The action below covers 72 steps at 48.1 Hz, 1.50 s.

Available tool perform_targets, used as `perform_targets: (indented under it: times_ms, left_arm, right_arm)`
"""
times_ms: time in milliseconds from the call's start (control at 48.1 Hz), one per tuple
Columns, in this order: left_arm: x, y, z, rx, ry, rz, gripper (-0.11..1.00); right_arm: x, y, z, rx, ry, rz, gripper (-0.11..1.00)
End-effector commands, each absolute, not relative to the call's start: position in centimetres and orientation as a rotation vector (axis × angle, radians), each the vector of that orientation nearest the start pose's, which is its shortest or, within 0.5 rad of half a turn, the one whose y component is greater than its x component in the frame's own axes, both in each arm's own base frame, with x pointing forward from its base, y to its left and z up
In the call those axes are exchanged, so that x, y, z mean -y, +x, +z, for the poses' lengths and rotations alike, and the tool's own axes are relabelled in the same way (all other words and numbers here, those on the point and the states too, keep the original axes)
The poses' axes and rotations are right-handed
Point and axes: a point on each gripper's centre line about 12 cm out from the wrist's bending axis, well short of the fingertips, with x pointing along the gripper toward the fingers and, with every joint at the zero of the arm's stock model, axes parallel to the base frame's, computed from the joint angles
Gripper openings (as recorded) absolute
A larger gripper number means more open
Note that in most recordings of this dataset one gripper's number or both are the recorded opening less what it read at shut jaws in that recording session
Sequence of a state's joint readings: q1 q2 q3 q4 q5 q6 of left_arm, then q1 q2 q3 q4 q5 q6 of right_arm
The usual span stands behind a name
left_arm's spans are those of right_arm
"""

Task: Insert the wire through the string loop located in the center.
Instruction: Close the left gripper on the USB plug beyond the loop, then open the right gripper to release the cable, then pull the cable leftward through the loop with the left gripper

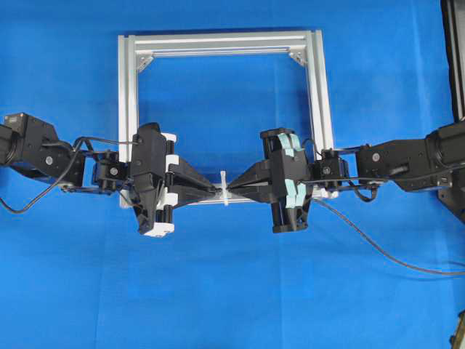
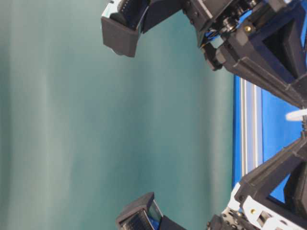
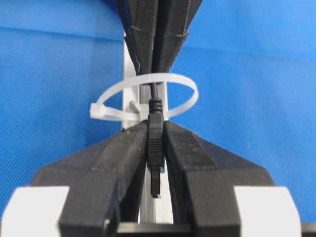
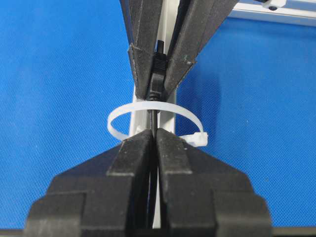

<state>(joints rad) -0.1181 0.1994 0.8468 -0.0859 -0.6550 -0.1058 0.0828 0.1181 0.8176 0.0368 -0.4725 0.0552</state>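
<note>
The white string loop (image 3: 183,84) stands upright across the front bar of the silver frame (image 1: 127,109), at the centre (image 1: 224,187). The black wire (image 3: 154,143) passes through it. My left gripper (image 3: 155,129) is shut on the wire's dark plug just on its side of the loop. From the opposite side my right gripper (image 4: 154,134) is shut on the thin cable, its tips almost touching the loop (image 4: 116,129). In the overhead view the left gripper (image 1: 215,190) and right gripper (image 1: 234,190) meet tip to tip at the loop.
The rest of the wire (image 1: 378,251) trails over the blue cloth toward the right edge. The frame's other bars (image 1: 221,40) enclose an open square behind the grippers. A dark stand (image 1: 454,51) rises at the far right.
</note>
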Motion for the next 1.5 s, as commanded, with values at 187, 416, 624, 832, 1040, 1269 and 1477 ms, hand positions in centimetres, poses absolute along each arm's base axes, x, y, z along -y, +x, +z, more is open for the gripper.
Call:
perform_targets:
  times_ms: [187, 416, 624, 832, 1040, 1269, 1477]
  left_arm:
    - [3.9, 37.8, 11.4, -0.366, -0.139, -0.034, 0.08]
    - [3.9, 37.8, 11.4, -0.366, -0.139, -0.034, 0.08]
    - [3.9, 37.8, 11.4, -0.366, -0.139, -0.034, 0.08]
    - [3.8, 36.8, 11.6, -0.375, -0.136, -0.035, 0.08]
    - [3.9, 33.2, 12.4, -0.382, -0.135, -0.051, 0.08]
    - [3.6, 28.2, 12.2, -0.412, -0.130, -0.060, 0.08]
    - [3.3, 24.8, 12.3, -0.411, -0.127, -0.067, 0.08]
  right_arm:
    - [-2.8, 38.1, 13.1, -0.449, 0.070, 0.042, 0.02]
    - [-2.8, 38.0, 13.1, -0.447, 0.071, 0.041, 0.57]
    - [-2.8, 38.0, 13.1, -0.452, 0.072, 0.039, 0.95]
    - [-2.8, 38.0, 13.1, -0.452, 0.071, 0.040, 0.95]
    - [-2.8, 37.8, 13.0, -0.458, 0.069, 0.041, 0.95]
    - [-2.8, 37.9, 13.2, -0.453, 0.068, 0.042, 0.95]
    - [-2.8, 37.8, 13.3, -0.463, 0.069, 0.041, 0.95]
